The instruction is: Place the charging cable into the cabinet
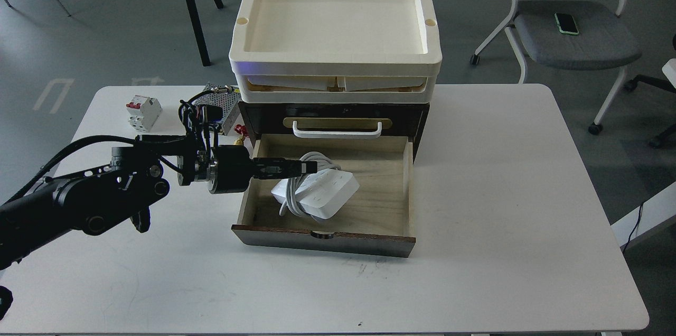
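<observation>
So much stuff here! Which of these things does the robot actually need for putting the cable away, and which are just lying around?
Needed for the job:
- charging cable, held over the open drawer
- cabinet
- left gripper, reaching over the drawer

Just lying about:
- circuit breaker
- perforated metal box
- cream trays on top
- phone on the chair

Glossy white plastic charging cable point(322, 192) is held over the matt wooden cabinet point(327, 188) drawer.

White charging cable point(321, 192) held tilted over cabinet's point(338, 119) open bottom drawer
</observation>
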